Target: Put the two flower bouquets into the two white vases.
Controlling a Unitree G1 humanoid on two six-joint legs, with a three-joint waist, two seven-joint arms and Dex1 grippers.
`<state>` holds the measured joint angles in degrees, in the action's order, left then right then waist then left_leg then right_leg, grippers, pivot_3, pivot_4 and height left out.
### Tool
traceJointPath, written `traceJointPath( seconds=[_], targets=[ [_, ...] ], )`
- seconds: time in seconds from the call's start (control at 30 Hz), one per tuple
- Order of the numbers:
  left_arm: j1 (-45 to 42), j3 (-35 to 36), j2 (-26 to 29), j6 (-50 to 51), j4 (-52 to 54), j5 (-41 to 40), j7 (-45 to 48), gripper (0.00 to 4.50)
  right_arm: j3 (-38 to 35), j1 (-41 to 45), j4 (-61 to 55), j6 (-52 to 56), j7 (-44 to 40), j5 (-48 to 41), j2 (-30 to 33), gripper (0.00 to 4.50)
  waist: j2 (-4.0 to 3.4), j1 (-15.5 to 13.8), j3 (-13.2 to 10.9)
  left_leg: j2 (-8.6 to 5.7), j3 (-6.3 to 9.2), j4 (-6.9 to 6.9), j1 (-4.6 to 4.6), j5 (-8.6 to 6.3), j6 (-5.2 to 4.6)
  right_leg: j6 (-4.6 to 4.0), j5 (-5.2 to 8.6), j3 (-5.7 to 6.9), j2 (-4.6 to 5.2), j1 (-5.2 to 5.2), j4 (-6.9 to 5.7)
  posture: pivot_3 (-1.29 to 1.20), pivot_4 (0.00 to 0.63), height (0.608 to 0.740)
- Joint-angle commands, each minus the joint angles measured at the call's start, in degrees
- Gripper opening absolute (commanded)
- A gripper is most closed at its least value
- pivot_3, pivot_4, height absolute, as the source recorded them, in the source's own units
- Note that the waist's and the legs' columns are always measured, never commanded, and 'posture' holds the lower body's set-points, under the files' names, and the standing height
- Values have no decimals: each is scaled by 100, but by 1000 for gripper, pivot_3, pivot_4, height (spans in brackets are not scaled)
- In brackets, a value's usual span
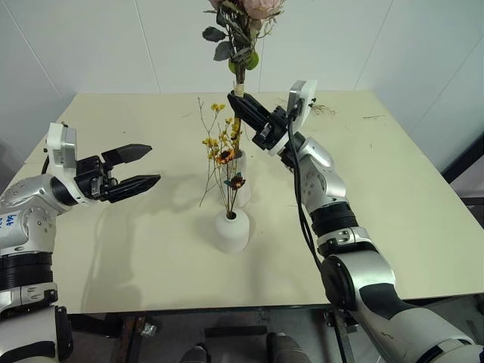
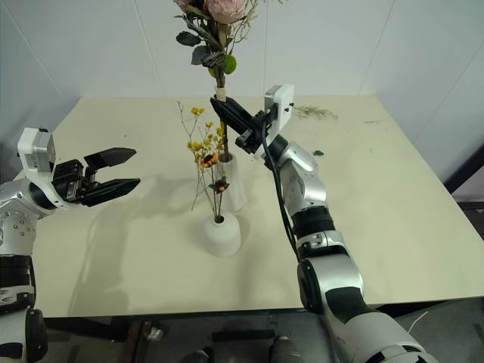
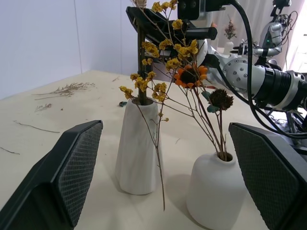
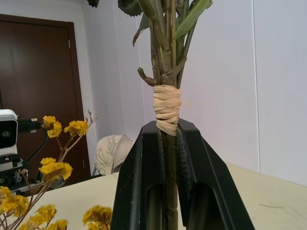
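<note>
Above, the right gripper (image 4: 168,158) has its jaws clamped just below the raffia tie of the fuller pink-rose bouquet (image 1: 240,30), whose stem foot enters the tall white ceramic cone vase (image 3: 137,143) on the cream surface (image 1: 393,197). Top-heavy and probably light with stiff stems, it is best held at that tie. The left gripper (image 1: 138,168) hangs with jaws wide, empty; the yellow dried bunch (image 1: 221,147) stands in the short white domed vase (image 1: 231,231).

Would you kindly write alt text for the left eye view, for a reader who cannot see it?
The right gripper holds the rose bouquet upright, its stems entering the tall vase mid-table. In front, the short vase holds the yellow bouquet. The left gripper waits open to the left.
</note>
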<state>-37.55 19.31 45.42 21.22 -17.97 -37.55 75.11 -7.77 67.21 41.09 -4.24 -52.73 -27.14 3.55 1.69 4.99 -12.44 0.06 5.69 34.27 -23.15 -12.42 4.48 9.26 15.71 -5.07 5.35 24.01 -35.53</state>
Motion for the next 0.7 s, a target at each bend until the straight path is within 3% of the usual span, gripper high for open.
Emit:
traceJointPath(
  seconds=[0.03,0.6,0.63,0.7],
  targets=[
    [29,170,1,-13,252,-172,-25,4500,12,69,-76,-149,-101,37,-81,8,0,0,0,0,0,0,0,0,0,0,0,0,0,0,0,0,150,740],
    [-41,130,-56,-81,186,-151,-24,4500,278,-481,-540,3,-151,301,-99,8,0,2,0,0,0,0,1,2,3,0,0,0,0,0,-3,0,150,740],
    [-51,126,-59,-86,175,-148,-24,4500,272,-479,-563,22,-149,302,-82,722,0,0,0,0,0,0,1,2,3,0,0,0,0,0,-3,0,150,740],
    [-70,117,-65,-99,154,-139,-24,4500,257,-462,-580,5,-136,318,-52,1265,0,-1,0,0,0,0,1,2,3,0,0,0,0,0,-2,0,150,740]
  ],
)
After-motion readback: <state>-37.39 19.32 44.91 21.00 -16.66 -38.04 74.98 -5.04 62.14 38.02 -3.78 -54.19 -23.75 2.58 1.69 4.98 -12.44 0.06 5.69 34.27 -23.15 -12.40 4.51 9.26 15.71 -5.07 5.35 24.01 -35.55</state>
